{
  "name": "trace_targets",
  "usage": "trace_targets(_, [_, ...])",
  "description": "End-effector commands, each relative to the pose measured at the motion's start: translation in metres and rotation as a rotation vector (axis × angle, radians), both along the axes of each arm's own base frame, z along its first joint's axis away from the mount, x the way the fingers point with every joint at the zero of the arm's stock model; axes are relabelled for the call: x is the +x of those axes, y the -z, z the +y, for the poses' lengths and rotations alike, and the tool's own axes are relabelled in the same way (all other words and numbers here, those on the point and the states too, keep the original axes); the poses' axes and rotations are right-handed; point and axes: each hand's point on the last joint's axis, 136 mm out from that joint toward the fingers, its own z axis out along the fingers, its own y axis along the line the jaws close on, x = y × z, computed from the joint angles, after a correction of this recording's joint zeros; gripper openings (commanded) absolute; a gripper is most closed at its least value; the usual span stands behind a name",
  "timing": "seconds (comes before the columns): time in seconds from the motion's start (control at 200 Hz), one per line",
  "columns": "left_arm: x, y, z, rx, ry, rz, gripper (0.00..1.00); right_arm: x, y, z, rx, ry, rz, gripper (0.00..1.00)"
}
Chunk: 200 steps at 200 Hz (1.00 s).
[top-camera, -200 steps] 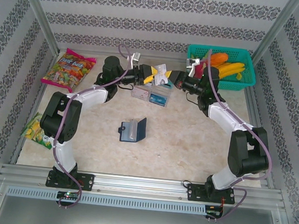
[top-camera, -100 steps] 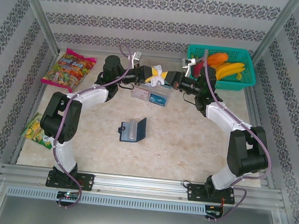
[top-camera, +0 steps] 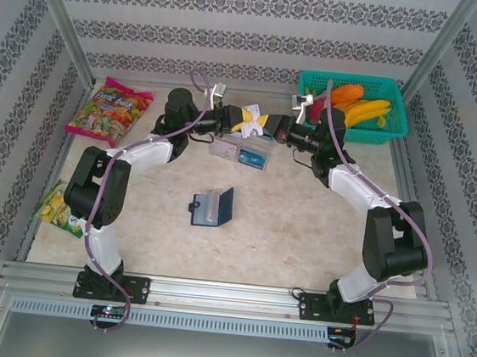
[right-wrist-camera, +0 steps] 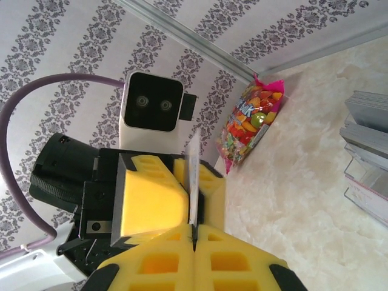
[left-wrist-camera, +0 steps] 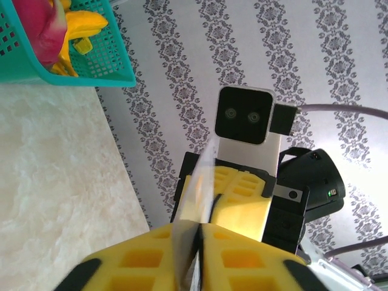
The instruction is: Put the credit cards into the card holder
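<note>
Above the far middle of the table, one white credit card (top-camera: 252, 114) hangs edge-on between my two grippers, which meet tip to tip. My left gripper (top-camera: 243, 122) is closing on one end of it, and my right gripper (top-camera: 269, 127) is shut on the other. In the left wrist view the card (left-wrist-camera: 198, 194) runs from my left gripper (left-wrist-camera: 199, 228) into the opposite yellow fingers (left-wrist-camera: 242, 203). The right wrist view has the card (right-wrist-camera: 194, 173) standing in my right gripper (right-wrist-camera: 194, 229). More credit cards (top-camera: 243, 152) lie just below the grippers. The navy card holder (top-camera: 212, 206) lies open at mid-table.
A teal basket (top-camera: 395, 127) with bananas and other fruit stands at the back right. A candy bag (top-camera: 109, 111) lies at the back left, and a green snack packet (top-camera: 59, 209) lies by the left edge. A clear card stand (right-wrist-camera: 367, 151) sits below my grippers.
My left gripper is closing onto the white card that my right gripper holds. The right arm has shifted slightly; the card holder has not moved.
</note>
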Motion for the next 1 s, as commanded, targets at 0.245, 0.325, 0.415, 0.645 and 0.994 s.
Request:
trace_targets(0.245, [-0.003, -0.018, -0.003, -0.001, 0.015, -0.075, 0.00, -0.008, -0.017, 0.001, 0.016, -0.043, -0.052, 0.47])
trace_targets(0.325, [-0.004, -0.017, -0.005, 0.003, 0.027, -0.075, 0.00, -0.008, -0.019, 0.004, 0.020, -0.073, -0.048, 0.44])
trace_targets(0.415, [-0.007, -0.018, -0.009, 0.008, 0.055, -0.077, 0.00, -0.010, -0.017, 0.011, 0.028, -0.138, -0.028, 0.37])
trace_targets(0.645, [-0.009, -0.016, -0.009, 0.036, 0.065, -0.075, 0.00, -0.015, -0.015, 0.018, 0.036, -0.222, -0.004, 0.24])
trace_targets(0.994, [-0.009, -0.013, -0.007, 0.062, 0.066, -0.068, 0.39, -0.019, -0.013, 0.014, 0.030, -0.223, 0.007, 0.00])
